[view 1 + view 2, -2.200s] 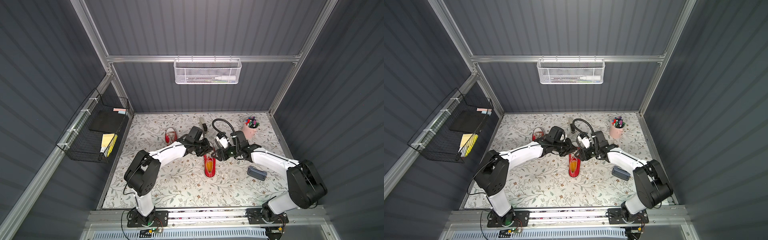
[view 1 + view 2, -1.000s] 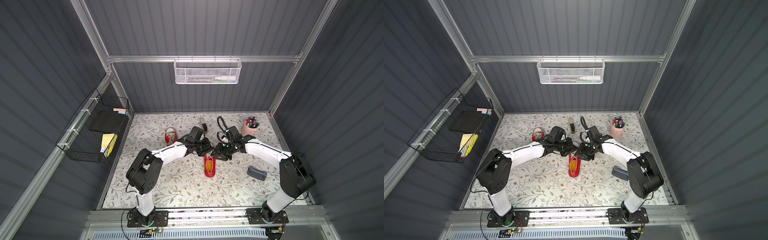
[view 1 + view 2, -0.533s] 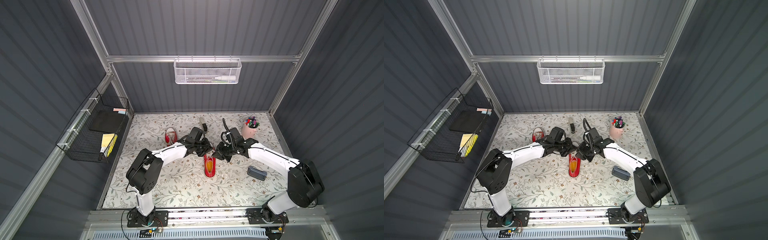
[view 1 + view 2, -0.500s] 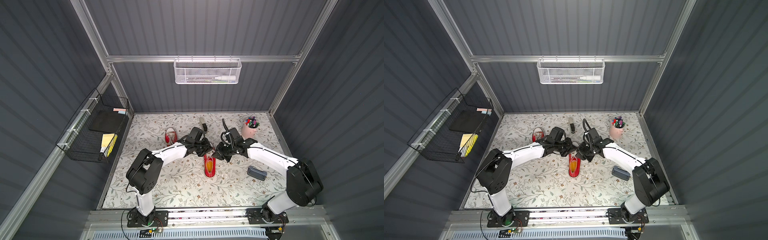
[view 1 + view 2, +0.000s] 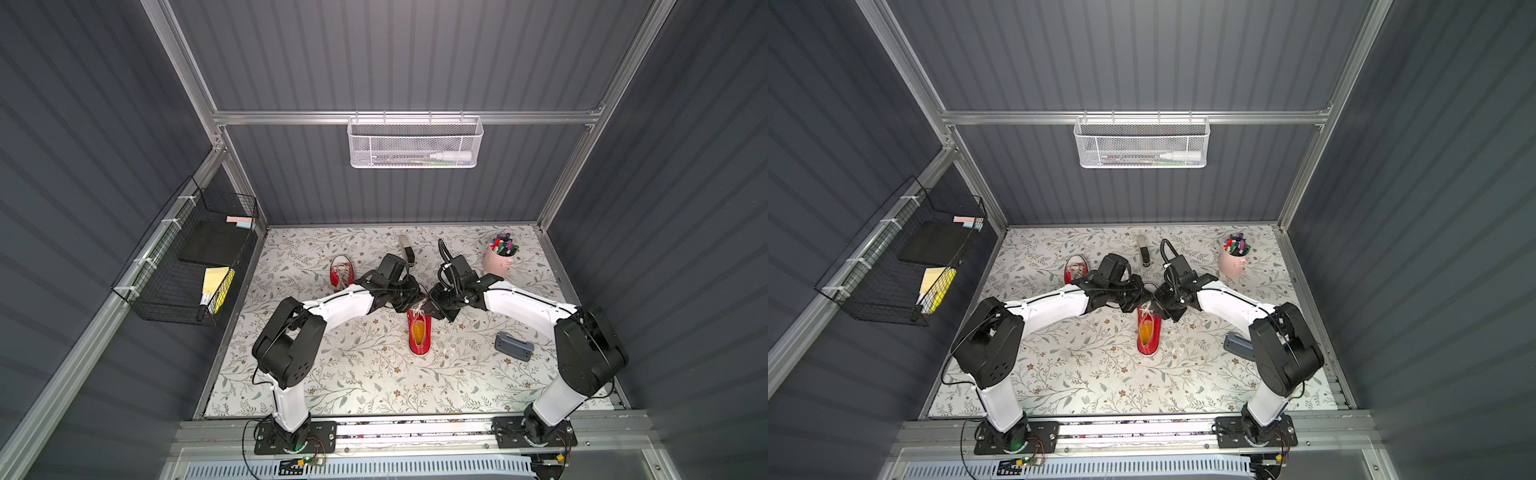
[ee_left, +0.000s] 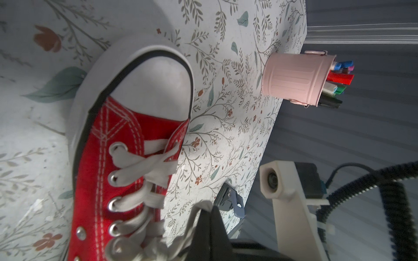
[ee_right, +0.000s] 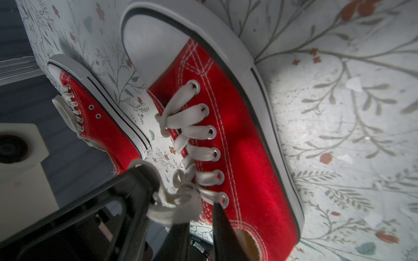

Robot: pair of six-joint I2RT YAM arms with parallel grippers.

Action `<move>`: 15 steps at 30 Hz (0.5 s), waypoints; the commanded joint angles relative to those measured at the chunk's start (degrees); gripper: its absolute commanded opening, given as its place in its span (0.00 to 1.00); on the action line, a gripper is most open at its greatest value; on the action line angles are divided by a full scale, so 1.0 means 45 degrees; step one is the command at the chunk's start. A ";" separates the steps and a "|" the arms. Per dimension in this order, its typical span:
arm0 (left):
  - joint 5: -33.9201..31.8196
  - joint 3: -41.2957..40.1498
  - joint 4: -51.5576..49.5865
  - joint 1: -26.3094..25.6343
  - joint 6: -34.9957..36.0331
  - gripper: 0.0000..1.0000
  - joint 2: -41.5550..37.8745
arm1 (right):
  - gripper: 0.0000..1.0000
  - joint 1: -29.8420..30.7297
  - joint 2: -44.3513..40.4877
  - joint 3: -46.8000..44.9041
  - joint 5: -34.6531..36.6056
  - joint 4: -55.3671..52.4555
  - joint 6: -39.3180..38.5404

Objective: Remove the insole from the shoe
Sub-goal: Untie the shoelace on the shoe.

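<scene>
Floral tabletop (image 5: 365,374) bears a red shoe (image 5: 419,347); left jaws clamp its lace (image 6: 196,212), right jaws stand slightly apart alongside.

The shoe (image 6: 126,140) is red canvas with white stitching. Its toe cap (image 6: 156,85) is smooth, matt rubber, and its laces (image 6: 144,162) are flat woven cloth threaded through shiny metal eyelets (image 6: 112,205). The insole (image 5: 419,331) looks smooth, though I cannot tell what it is made of. The counter (image 5: 353,374) has a matt floral-print covering, scuffed in places. The pink bucket (image 6: 294,76) is ribbed, satin-painted metal. At the upper centre of a top view, the basket (image 5: 415,141) is white-coated metal mesh.
</scene>
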 commanded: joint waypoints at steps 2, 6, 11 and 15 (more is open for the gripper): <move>-0.0132 -0.0116 0.0137 0.0093 -0.0158 0.00 -0.0117 | 0.24 0.0019 -0.0639 -0.0031 -0.0036 0.0587 0.0569; -0.0096 -0.0112 0.0195 0.0098 -0.0189 0.00 -0.0046 | 0.26 0.0007 -0.1200 -0.0357 0.0125 0.0795 0.0653; -0.0039 -0.0088 0.0283 0.0099 -0.0225 0.00 0.0016 | 0.30 0.0000 -0.0641 -0.0275 0.0012 0.0616 0.0308; -0.0039 -0.0057 0.0264 0.0093 -0.0234 0.00 0.0026 | 0.31 -0.0005 -0.0186 -0.0154 0.0052 0.0724 0.0102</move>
